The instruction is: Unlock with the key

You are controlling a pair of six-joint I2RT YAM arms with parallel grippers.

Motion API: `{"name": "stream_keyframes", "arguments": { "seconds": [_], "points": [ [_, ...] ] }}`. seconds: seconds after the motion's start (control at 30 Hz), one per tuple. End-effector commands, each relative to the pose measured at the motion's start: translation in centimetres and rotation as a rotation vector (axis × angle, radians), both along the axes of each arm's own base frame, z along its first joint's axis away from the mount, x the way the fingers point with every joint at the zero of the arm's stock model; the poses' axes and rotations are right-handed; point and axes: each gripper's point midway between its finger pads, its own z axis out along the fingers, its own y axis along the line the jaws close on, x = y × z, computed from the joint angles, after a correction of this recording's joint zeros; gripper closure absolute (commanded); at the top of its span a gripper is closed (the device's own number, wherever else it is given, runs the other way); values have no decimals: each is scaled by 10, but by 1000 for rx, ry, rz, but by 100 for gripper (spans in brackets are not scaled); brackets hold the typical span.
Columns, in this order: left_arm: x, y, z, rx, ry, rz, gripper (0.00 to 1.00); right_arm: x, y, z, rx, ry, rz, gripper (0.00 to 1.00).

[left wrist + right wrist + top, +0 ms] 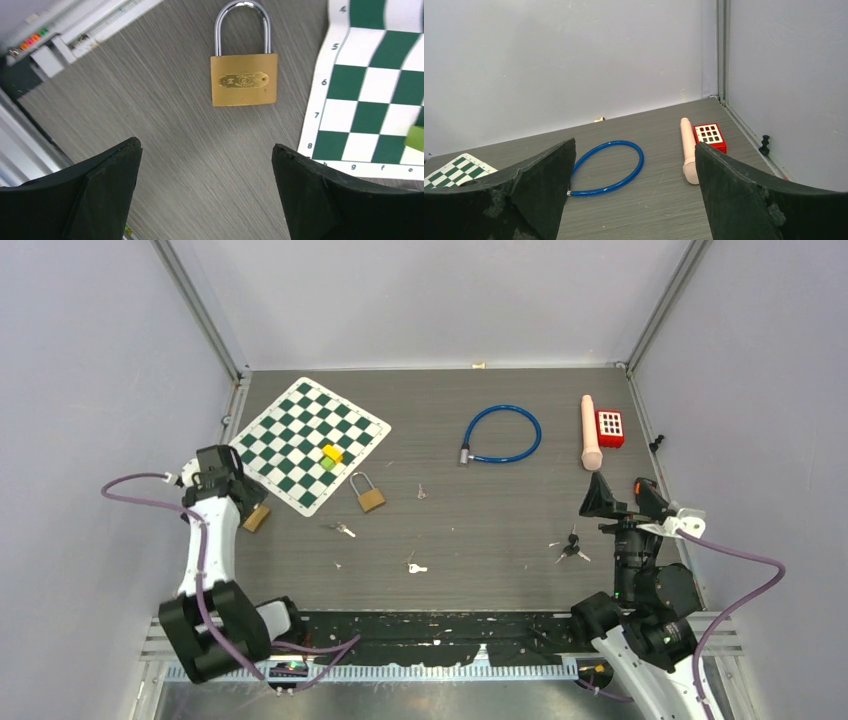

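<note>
A brass padlock (243,80) with a steel shackle lies flat on the table just left of the chessboard; the top view shows only part of it (257,518). My left gripper (206,147) hangs above it, open and empty, also seen from above (238,490). A second brass padlock (369,495) lies by the board's lower corner. Small silver keys (343,529) (416,567) (421,491) lie loose mid-table, and a bunch of black-headed keys (570,547) lies near the right arm. My right gripper (625,498) is raised, open and empty (634,145), and faces the back wall.
A green-and-white chessboard (310,443) carries a yellow block (332,453) and a green block (328,464). A blue cable lock (500,435), a pink cylinder (591,432) and a red block (609,427) lie at the back right. A black chess piece (765,145) stands by the right wall.
</note>
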Motion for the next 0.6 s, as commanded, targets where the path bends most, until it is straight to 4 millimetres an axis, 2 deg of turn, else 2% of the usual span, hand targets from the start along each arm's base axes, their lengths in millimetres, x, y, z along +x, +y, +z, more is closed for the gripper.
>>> {"name": "stream_keyframes", "arguments": {
  "seconds": [0.0, 0.37, 0.5, 0.57],
  "points": [
    [33, 3, -20, -122, -28, 16, 0, -17, -5, 16, 43, -96, 21, 5],
    [70, 25, -60, -225, 82, 47, 1, -16, -1, 14, 45, -98, 37, 5],
    [73, 31, -64, -238, 103, 64, 16, -15, -1, 13, 50, -97, 36, 5],
    [70, 32, -69, -258, 140, 71, 19, -15, -1, 13, 35, -95, 30, 5]
  ]
}}
